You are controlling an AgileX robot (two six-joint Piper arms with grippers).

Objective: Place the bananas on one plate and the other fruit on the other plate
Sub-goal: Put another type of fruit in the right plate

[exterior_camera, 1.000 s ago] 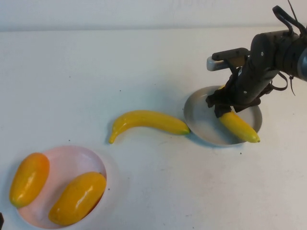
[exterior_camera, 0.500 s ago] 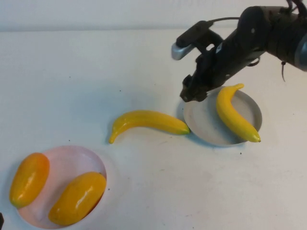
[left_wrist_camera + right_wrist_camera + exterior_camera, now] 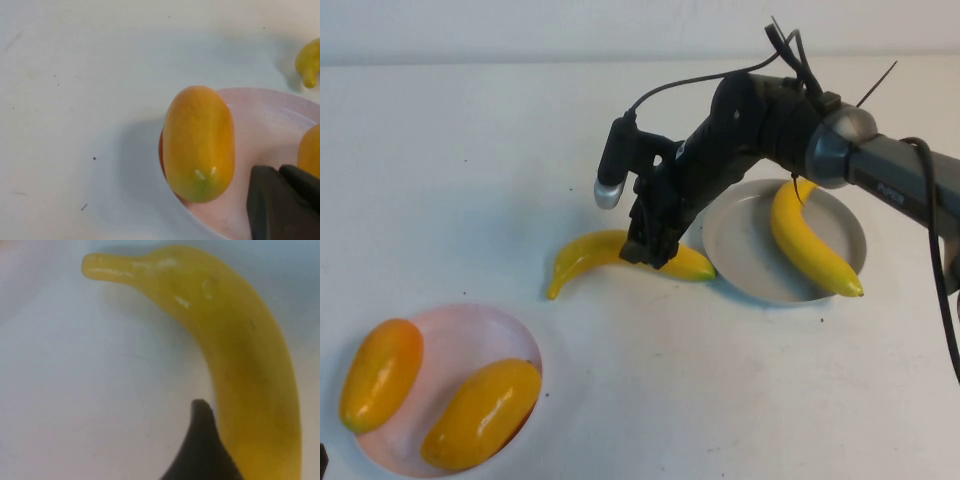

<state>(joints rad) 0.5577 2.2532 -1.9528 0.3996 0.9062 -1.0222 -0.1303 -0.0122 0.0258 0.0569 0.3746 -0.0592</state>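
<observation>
We see our right gripper [image 3: 655,250] down on the table banana [image 3: 620,252], fingers unclear | other banana [image 3: 810,245] on grey plate [image 3: 745,255] | both mangoes [image 3: 480,412] on pink plate [image 3: 450,345], near left | left gripper [image 3: 282,202] by it, fingers unclear

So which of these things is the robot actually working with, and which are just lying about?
Part of the job:
- banana on the table, right gripper above it
- banana on grey plate
- two mango-like fruits on pink plate, left gripper beside them

Just lying about:
- nothing visible
</observation>
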